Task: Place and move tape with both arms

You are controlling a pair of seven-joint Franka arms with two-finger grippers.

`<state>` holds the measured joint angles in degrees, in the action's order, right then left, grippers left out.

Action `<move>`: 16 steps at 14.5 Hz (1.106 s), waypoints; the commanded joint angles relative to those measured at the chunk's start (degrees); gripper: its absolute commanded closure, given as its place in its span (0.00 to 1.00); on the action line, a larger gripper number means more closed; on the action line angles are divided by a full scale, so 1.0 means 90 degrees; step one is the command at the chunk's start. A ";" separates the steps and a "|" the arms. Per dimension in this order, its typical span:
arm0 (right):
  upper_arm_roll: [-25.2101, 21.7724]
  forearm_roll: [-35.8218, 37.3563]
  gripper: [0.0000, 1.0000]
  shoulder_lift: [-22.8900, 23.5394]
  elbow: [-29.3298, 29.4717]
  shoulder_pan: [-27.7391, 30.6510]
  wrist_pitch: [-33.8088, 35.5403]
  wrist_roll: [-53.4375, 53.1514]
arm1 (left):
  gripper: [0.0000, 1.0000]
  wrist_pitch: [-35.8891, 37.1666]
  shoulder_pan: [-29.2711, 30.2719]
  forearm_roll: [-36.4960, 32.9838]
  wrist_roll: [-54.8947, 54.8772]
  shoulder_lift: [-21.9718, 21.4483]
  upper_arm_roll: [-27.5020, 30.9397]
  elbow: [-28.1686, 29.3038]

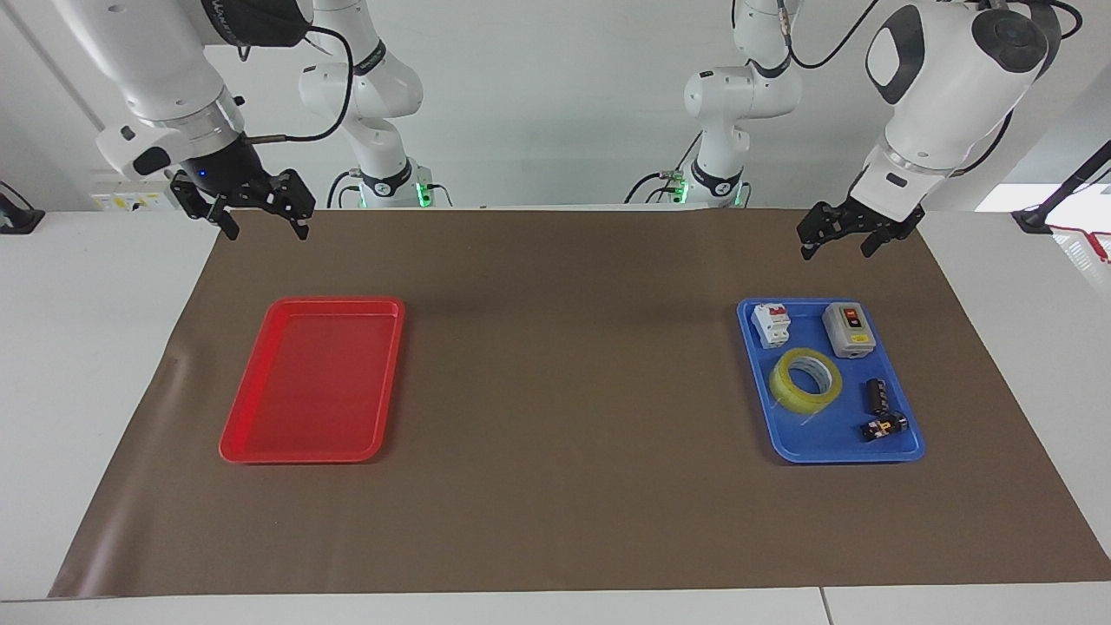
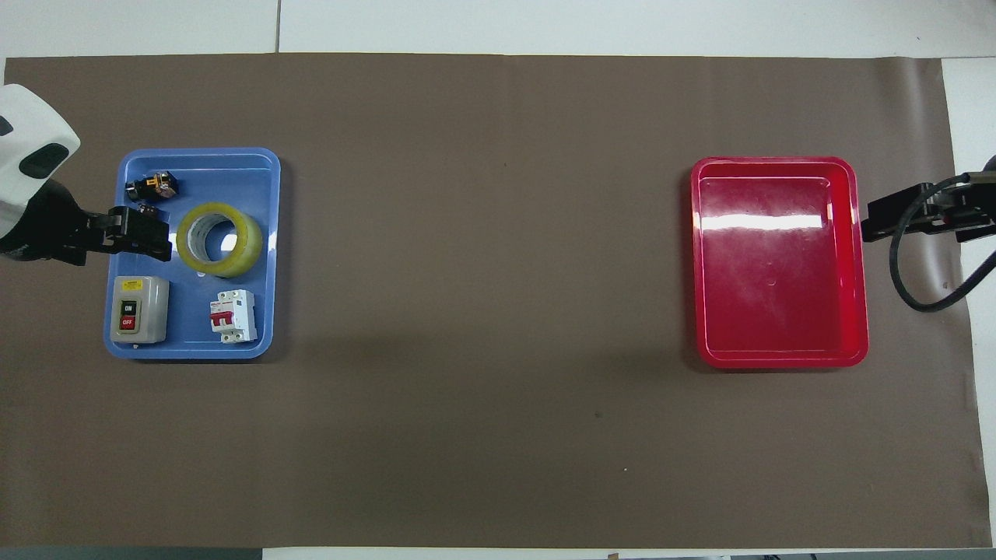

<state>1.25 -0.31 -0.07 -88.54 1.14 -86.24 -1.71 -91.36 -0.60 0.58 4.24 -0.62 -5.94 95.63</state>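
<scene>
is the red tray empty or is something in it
Empty: the glossy red plastic tray shows only its bare floor in both views.

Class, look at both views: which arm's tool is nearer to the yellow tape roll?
Left. The left tool hangs above the blue tray holding the tape; the right tool waits up by the red tray, at the right arm's end.

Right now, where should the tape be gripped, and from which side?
Probably straight from above: the tape lies flat in the blue tray, hole up. Pinch its wall, one finger inside the core, one outside. The open left gripper is nearest.
</scene>
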 commanded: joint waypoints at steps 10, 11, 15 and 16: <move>0.0027 0.0123 0.00 0.0067 0.0112 0.0010 -0.0018 0.0200 | 0.00 -0.0171 -0.0148 0.0102 0.0056 -0.0136 0.0161 0.0048; 0.0037 0.0123 0.00 0.0067 0.0112 0.0011 -0.0008 0.0200 | 0.00 -0.0171 -0.0148 0.0102 0.0056 -0.0136 0.0161 0.0048; 0.0027 0.0123 0.00 0.0057 0.0112 0.0011 -0.0008 0.0200 | 0.00 -0.0161 -0.0158 0.0102 0.0085 -0.0136 0.0152 0.0048; 0.0027 0.0123 0.00 0.0057 0.0112 0.0040 -0.0008 0.0200 | 0.00 -0.0161 -0.0168 0.0092 0.0085 -0.0136 0.0152 0.0048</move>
<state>1.37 0.01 -0.04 -88.42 1.07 -86.35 -1.56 -92.48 -0.75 0.58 4.30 -0.91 -5.83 95.49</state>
